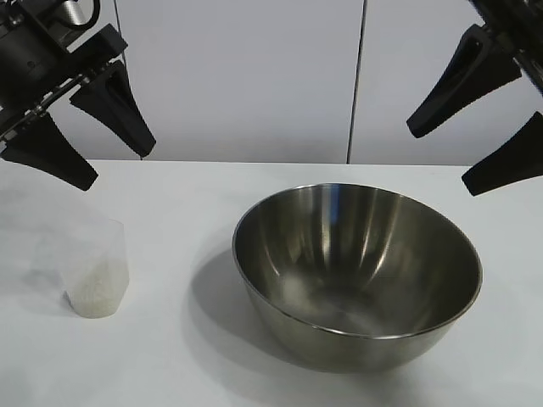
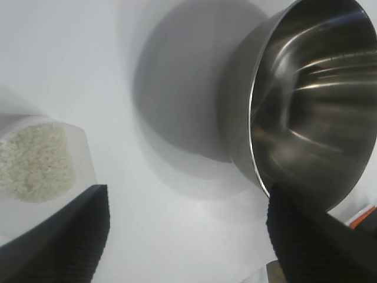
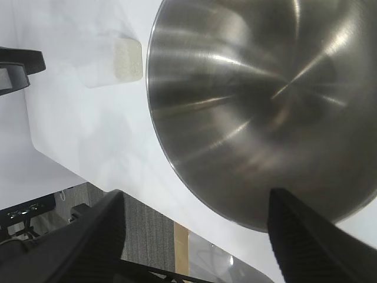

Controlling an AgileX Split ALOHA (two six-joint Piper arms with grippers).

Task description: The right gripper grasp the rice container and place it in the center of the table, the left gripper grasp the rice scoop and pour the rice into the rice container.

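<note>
Left tool (image 1: 81,136): raised above the counter (image 1: 170,356) at about 10 o'clock in the exterior view, fingers spread wide, nothing between them. It hangs over the rice scoop (image 1: 95,271) with its mouth tilted down and inward, a posture consistent, in my judgement, with readiness to descend on the cup. Right tool (image 1: 488,127): raised at about 2 o'clock, fingers likewise spread and empty, angled down toward the rice container (image 1: 356,271) without touching it. The rice container sits upright on the counter, somewhat toward 4 o'clock of centre and directly below and inboard of the right tool; its interior shows bare steel, no grains visible. Its position near mid-counter suggests the placing step is done or nearly so, which would explain why the right tool stands clear above it. The rice scoop stands upright at about 8 o'clock, well apart from the container, with the rice (image 1: 97,288) heaped in its lower part; the left wrist view confirms the grains inside. Assessment: scoop untouched, pouring not yet begun; the scoop's thin, clear wall may flex under a firm squeeze.
</note>
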